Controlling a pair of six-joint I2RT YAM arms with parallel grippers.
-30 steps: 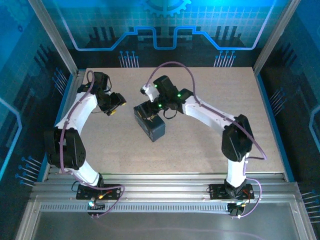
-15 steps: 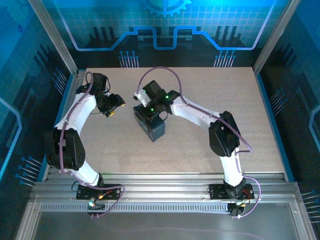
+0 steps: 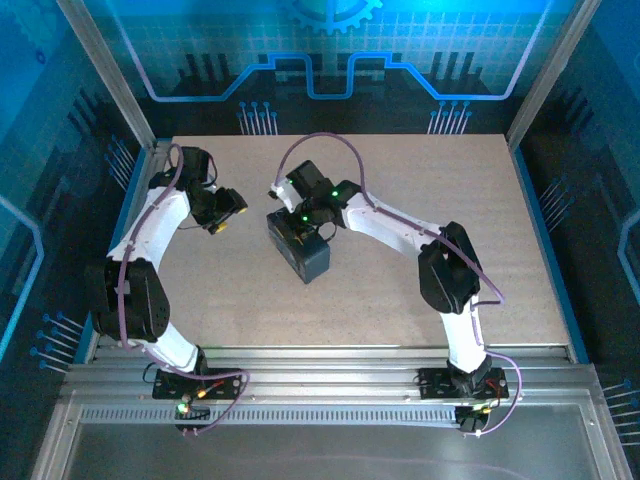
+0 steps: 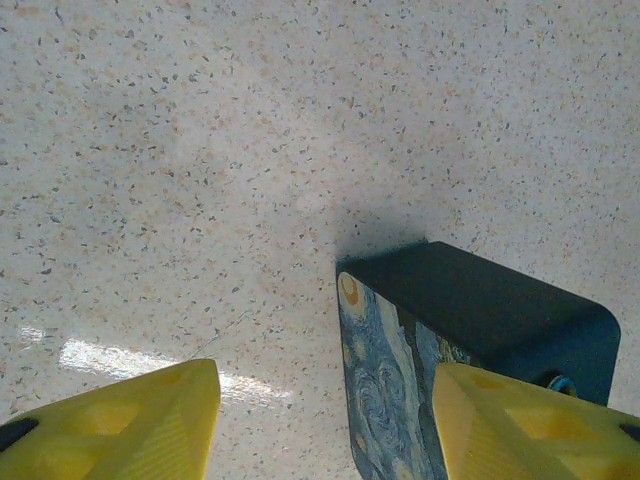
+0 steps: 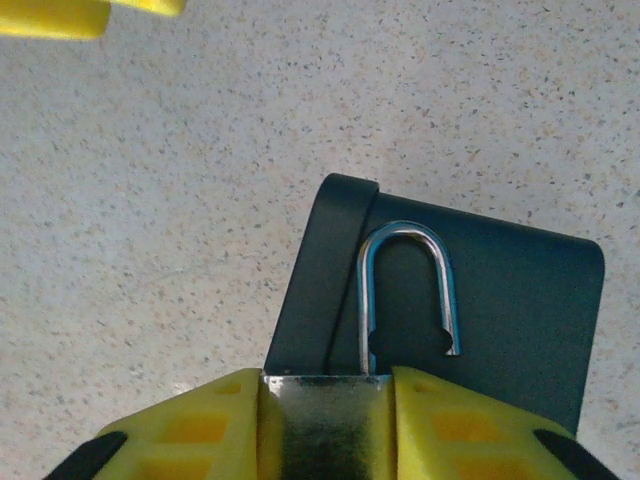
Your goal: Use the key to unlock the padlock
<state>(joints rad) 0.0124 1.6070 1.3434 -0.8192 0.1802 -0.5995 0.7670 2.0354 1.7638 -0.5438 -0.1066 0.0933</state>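
right claw [image 5: 322, 405] pinching padlock [image 5: 320, 440] body, shackle [image 5: 405, 232] toward 12 o'clock, its 3 o'clock leg free; dark box [image 5: 520, 300] behind. left claw [image 4: 322, 392] spread.

Robot test cell in a lab: speckled table [image 3: 400, 300] boxed in by aluminium posts [image 3: 107, 70] and blue circuit-print panels [image 3: 450, 40], left arm [image 3: 160, 220] and right arm [image 3: 395, 228] bolted to slotted rails [image 3: 330, 365] along the near edge.

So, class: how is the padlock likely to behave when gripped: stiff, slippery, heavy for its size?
The padlock is shiny bare metal, so probably slick and heavy for its size. Its shackle looks rigid, but stands open and may swivel. Flat sides held by the right gripper should resist rolling.
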